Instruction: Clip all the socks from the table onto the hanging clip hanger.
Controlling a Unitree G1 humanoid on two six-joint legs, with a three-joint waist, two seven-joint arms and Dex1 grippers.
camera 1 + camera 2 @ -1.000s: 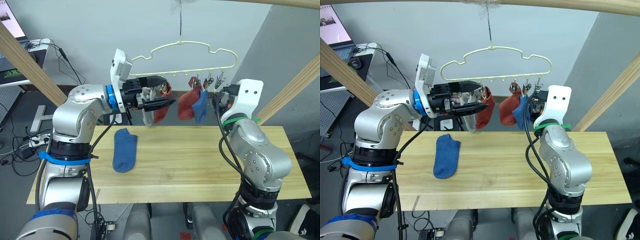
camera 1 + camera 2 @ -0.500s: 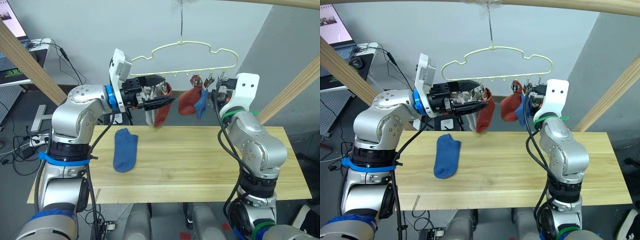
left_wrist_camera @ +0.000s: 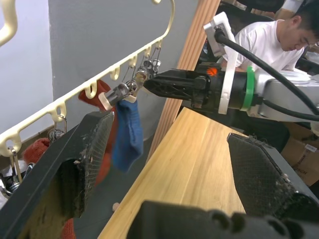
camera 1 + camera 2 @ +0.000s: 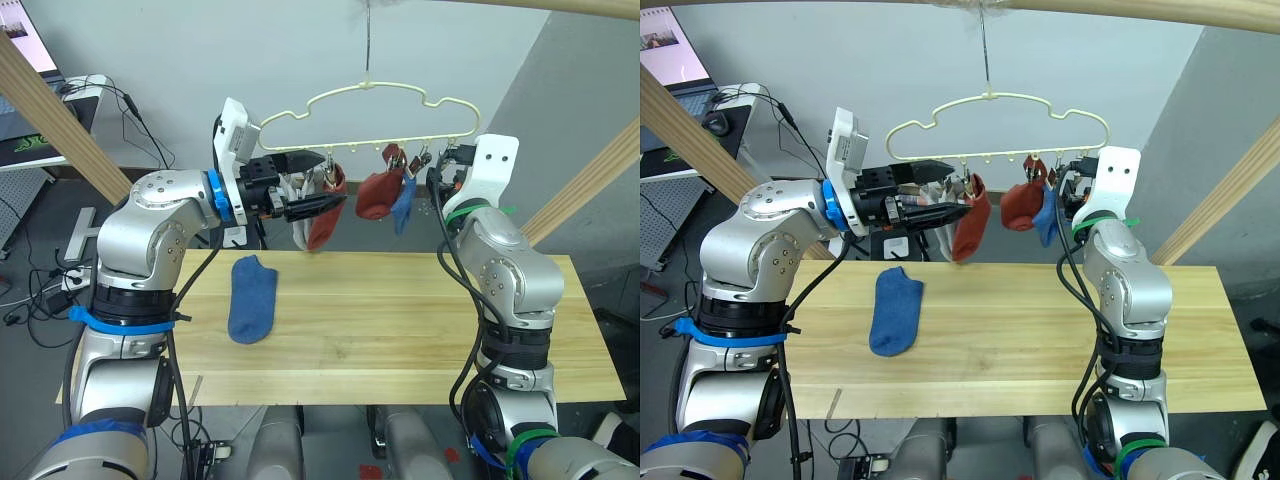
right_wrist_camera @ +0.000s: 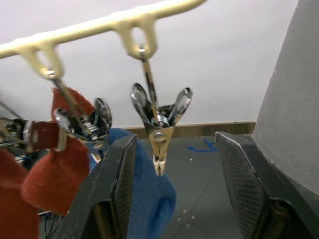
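- Bench is carrying one blue sock, lying flat, long axis running front to back.
- Hanger is holding red, grey and blue socks.
- Left end effector is hovering spread; right end effector is spread around an empty clip.
- Sock is looking soft and limp (pinching the cuff seems best).

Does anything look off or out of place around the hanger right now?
One blue sock lies flat on the table, unclipped, while the other socks hang from the clip hanger. Nothing looks damaged.
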